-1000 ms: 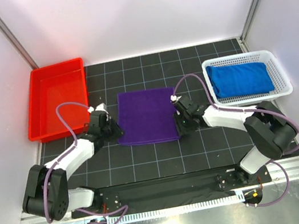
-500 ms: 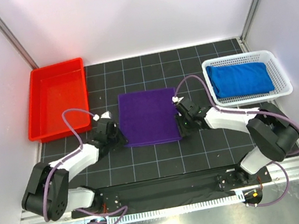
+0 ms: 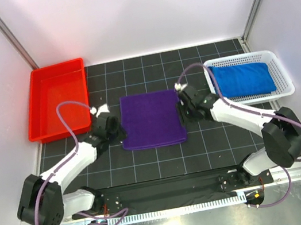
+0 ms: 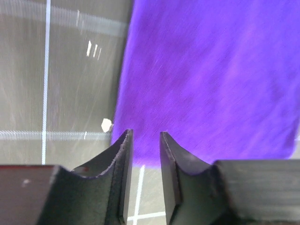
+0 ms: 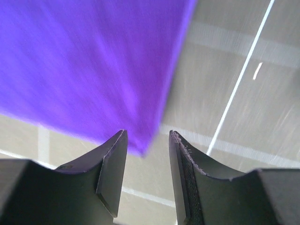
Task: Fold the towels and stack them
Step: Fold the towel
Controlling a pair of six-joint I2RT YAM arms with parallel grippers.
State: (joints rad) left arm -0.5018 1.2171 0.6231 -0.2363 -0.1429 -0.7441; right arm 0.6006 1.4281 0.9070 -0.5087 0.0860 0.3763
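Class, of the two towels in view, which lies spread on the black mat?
The purple towel; the blue towel sits folded inside the white basket.

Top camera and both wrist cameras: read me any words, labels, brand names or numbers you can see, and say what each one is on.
No readable text in any view.
Purple towel, blue towel, red tray, white basket: plain, with no label or print showing.
Black mat: only white grid lines, no numbers.
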